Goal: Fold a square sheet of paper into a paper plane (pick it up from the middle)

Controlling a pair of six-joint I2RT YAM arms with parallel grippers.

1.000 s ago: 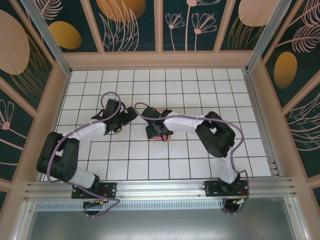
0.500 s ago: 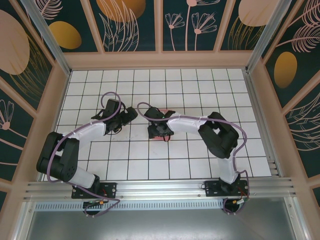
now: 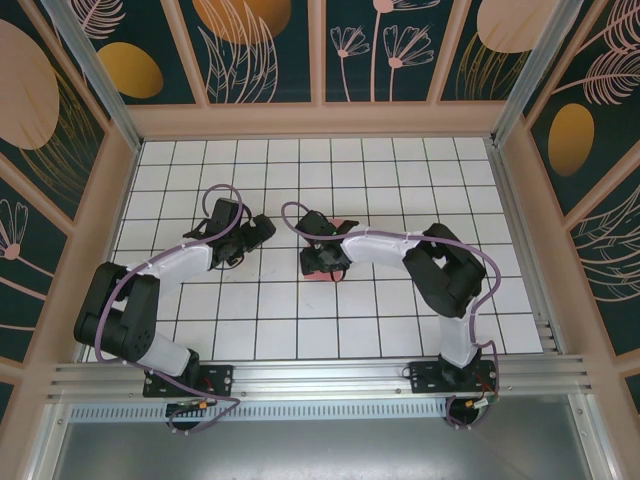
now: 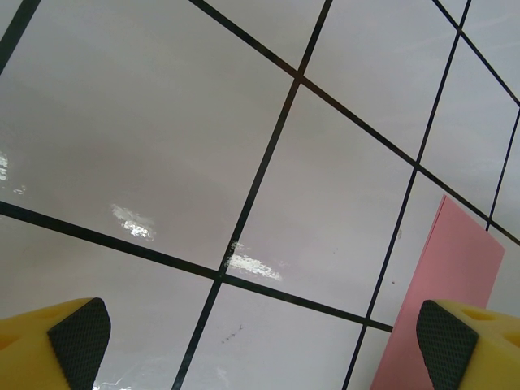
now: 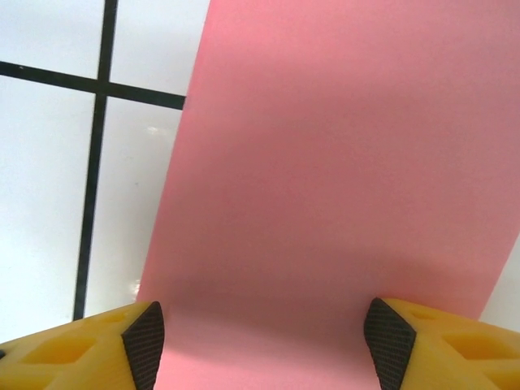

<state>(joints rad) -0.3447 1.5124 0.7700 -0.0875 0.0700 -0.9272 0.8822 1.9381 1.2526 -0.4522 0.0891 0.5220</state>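
Right tool (image 5: 266,337) now farther right over paper (image 5: 341,162) (jaws apart)

Both arms reach inward from their bases with elbows bent outward, wrists close together — the left gripper (image 3: 262,229) points toward the right arm with its jaws spread wide, while the right gripper (image 3: 322,262) tips downward, its black pads (image 5: 145,341) likewise held apart.

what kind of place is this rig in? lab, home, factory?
Looks like a purpose-built tabletop robot cell, probably for lab data collection: a white grid-tiled table, a left arm and right arm bolted to an aluminium rail, and leaf-print wall panels boxing it in.
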